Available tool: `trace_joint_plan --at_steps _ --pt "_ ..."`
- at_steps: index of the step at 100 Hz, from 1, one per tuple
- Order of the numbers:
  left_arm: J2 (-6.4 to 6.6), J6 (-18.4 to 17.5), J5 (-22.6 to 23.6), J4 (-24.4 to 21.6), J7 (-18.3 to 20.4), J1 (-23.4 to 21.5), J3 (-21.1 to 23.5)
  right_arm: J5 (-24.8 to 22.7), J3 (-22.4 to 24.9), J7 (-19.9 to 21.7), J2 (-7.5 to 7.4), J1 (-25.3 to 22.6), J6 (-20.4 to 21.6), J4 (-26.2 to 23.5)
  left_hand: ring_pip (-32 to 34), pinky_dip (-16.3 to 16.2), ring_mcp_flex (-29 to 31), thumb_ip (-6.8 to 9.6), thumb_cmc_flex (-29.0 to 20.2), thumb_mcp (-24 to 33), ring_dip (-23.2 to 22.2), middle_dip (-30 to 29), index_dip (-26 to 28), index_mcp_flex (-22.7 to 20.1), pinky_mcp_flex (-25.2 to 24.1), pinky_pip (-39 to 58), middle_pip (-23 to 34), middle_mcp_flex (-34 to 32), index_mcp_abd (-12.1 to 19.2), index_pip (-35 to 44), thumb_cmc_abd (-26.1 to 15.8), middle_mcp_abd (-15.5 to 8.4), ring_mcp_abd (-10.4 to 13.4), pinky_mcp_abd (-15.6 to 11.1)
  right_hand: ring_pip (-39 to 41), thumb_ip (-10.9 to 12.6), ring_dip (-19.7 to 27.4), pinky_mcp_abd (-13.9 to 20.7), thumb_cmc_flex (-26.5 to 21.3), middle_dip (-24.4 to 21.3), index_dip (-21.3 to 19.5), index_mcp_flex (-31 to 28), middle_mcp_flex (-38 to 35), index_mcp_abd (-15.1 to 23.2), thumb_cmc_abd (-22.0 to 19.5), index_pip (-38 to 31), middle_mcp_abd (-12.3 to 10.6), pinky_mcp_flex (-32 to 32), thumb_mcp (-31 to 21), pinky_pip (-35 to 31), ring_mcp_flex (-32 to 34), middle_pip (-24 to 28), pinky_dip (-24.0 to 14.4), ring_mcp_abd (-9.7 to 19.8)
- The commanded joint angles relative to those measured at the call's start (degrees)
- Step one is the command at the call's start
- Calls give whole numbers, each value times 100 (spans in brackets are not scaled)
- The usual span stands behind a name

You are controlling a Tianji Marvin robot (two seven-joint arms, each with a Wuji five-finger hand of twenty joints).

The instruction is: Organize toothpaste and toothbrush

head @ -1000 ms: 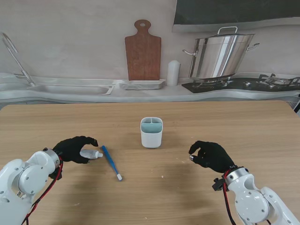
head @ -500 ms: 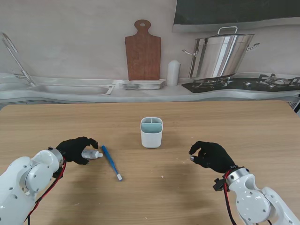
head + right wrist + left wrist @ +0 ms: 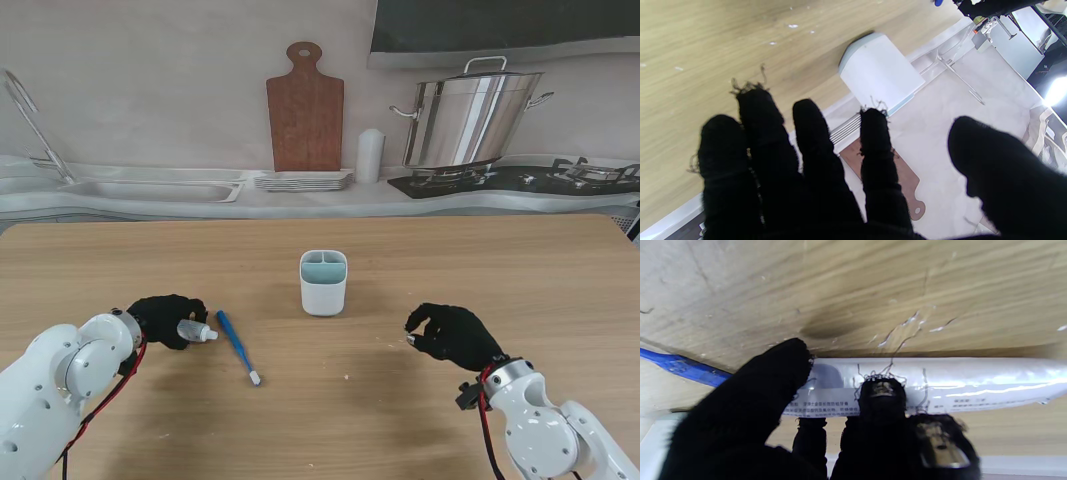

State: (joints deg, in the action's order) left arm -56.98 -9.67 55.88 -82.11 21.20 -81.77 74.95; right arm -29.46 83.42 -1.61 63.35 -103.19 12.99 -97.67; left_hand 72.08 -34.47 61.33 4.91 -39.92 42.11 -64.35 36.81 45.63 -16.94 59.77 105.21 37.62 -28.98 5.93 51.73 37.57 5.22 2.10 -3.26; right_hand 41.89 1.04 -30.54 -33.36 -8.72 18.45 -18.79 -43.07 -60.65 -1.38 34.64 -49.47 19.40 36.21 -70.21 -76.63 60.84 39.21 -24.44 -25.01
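Down on the wooden counter (image 3: pixel 420 250), the left hand (image 3: pixel 165 318) lies low at the left, its black-gloved fingers (image 3: pixel 773 373) curled around a white toothpaste tube (image 3: pixel 195 330) that rests flat on the wood. The wrist view shows thumb and fingertips pressing the tube from both sides. Just beside the tube's cap lies a blue toothbrush (image 3: pixel 237 347), untouched, angled with its head nearer to me. A white divided cup (image 3: pixel 323 282) stands upright at the middle, well apart from both. The right hand (image 3: pixel 450 335) hovers at the right, fingers loosely curled and apart, holding nothing. The step in hand looks like gripping the toothpaste. Next would be lifting it, carrying it right, and lowering it upright into one cup compartment.
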Motion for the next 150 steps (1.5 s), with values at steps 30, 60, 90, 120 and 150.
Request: trace_joint_plan --at_steps 30,60,90,120,150 --pt "16 42 -95 429 153 237 -291 -23 10 132 4 -78 -2 -23 595 -14 919 -405 -1236 109 383 2187 952 -1079 350 1247 629 -2051 303 1411 564 -22 170 -724 64 61 -102 -535 54 52 21 -125 -76 57 -77 -40 53 16 84 -92 83 106 -101 -45" --pt "-16 -18 -207 492 -88 210 -284 -20 7 156 -1 -83 1 -22 1492 -498 1162 282 -1054 1281 1075 2197 1362 -2112 397 1476 1686 -2962 386 2210 726 67 220 -523 72 68 -105 -531 55 52 21 -148 -77 56 -93 -47 52 18 95 -95 93 110 -102 -38" --pt "-133 370 -650 -281 -234 -269 220 -19 1 153 0 -90 8 -23 1997 -884 1172 413 -984 2056 1551 2346 1557 -2297 411 1476 2223 -3153 -54 2387 1026 543 280 -234 59 75 -98 -522 52 49 25 -181 -80 52 -86 -47 53 11 94 -91 75 107 -100 -38" --pt "-247 742 -1117 -1153 -414 -690 636 -62 -11 76 9 -69 41 1 2233 -1181 1173 197 -1027 2258 1735 2320 1642 -2316 422 1476 2526 -3320 -385 2496 1056 897 208 5 19 70 -79 -526 45 45 31 -227 -91 41 -56 -45 66 -36 58 -52 41 101 -87 -37" --pt "-387 1101 -1567 -2164 -816 -998 834 -60 -27 77 8 -47 57 9 2306 -1282 1172 51 -969 2102 1788 2371 1773 -2223 430 1476 2602 -3346 -440 2547 727 996 211 44 24 59 -77 -526 47 45 36 -249 -91 42 -61 -45 54 -37 52 -51 50 101 -87 -20"
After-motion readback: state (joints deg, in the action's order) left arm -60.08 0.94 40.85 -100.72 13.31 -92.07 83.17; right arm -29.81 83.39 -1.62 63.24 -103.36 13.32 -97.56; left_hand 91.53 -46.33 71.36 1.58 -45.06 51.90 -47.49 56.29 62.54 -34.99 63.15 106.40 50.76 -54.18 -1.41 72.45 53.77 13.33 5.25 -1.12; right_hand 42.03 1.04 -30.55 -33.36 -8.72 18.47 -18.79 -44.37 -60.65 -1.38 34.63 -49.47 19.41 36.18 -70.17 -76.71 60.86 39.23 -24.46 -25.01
